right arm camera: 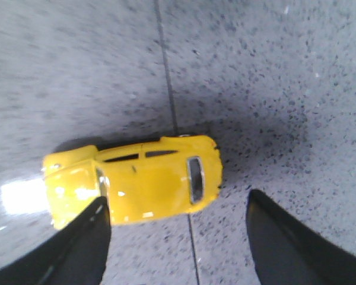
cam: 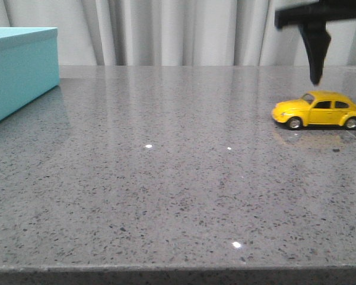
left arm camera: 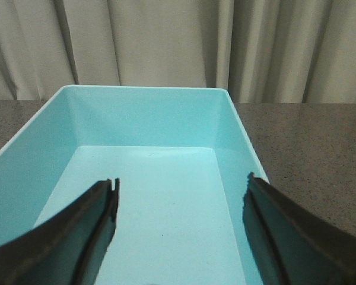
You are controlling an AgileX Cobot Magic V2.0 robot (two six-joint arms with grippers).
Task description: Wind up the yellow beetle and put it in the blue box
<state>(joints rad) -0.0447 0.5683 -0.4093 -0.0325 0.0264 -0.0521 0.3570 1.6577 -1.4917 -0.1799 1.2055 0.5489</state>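
Speckled grey stone table (cam: 166,196), pale curtains (cam: 166,29) behind, yellow beetle (cam: 318,110) under wide right jaws, left jaws wide over blue box (left arm camera: 148,196)

Right gripper (cam: 340,76): matte black, flat horizontal bar on top in front view, one finger (cam: 315,50) hanging from it, tapering to a narrow tip; second finger only a sliver at frame edge. In right wrist view both fingers (right arm camera: 77,252) are dark charcoal, broad, curved on the inner edge, slight sheen, no markings seen. Left gripper (left arm camera: 181,205): same black fingers (left arm camera: 71,243), thick, wedge-shaped, inner pad face slightly ridged along the edge, tips squared. No cables, screws or labels visible in any view.
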